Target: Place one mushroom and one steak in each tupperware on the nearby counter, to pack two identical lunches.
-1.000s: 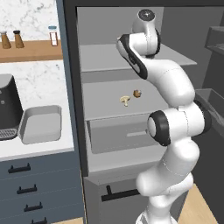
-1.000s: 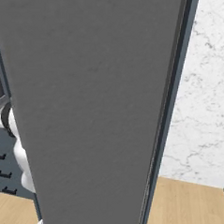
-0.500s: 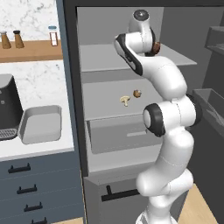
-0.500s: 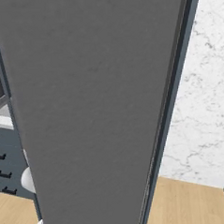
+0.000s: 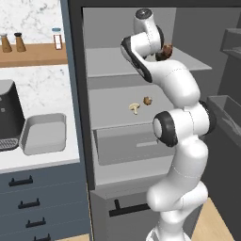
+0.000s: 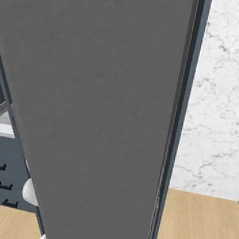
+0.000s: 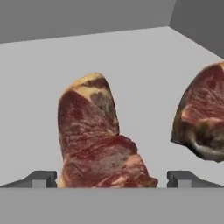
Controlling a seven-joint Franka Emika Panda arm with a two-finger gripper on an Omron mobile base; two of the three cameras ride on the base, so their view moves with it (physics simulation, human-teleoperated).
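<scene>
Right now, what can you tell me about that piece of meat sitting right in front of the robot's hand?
The steak is a thick raw cut, deep red marbled with paler streaks, with a tan, fatty rind over its top and a dark patch near it. It stands tall on the pale grey fridge shelf, its lower part lying between the open end effector's dark tips. I cannot tell whether they touch it. A second steak lies apart to one side.

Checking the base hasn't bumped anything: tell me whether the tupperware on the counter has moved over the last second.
No. The tupperware sits in the same spot on the counter, just right of the coffee machine, as before.
</scene>
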